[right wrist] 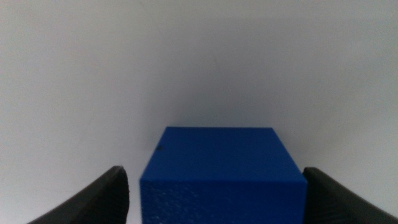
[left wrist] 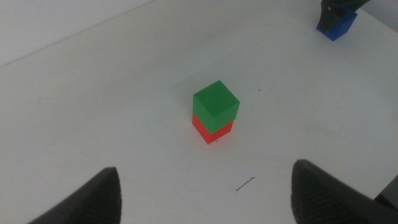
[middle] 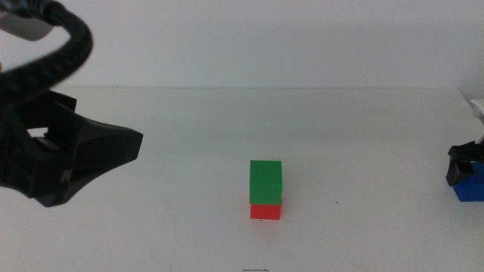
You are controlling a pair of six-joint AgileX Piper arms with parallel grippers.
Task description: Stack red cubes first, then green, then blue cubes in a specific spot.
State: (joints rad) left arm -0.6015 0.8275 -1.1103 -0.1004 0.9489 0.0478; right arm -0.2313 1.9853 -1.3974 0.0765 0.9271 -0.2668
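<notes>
The green cube (middle: pixel 265 182) sits squarely on the red cube (middle: pixel 265 211) at the table's middle front; the left wrist view shows the same pair, green cube (left wrist: pixel 216 106) on red cube (left wrist: pixel 211 131). My left gripper (middle: pixel 113 151) hovers open to the left of the stack, clear of it, with nothing between its jaws (left wrist: pixel 205 193). At the far right edge the blue cube (middle: pixel 469 190) rests on the table. My right gripper (middle: pixel 463 162) is lowered over it, open, with one jaw on each side of the blue cube (right wrist: pixel 221 168).
White tabletop (middle: pixel 363 128) surrounds the stack on every side. A thin dark mark (left wrist: pixel 245 183) lies on the table in front of the stack. The table's right edge is close behind the blue cube.
</notes>
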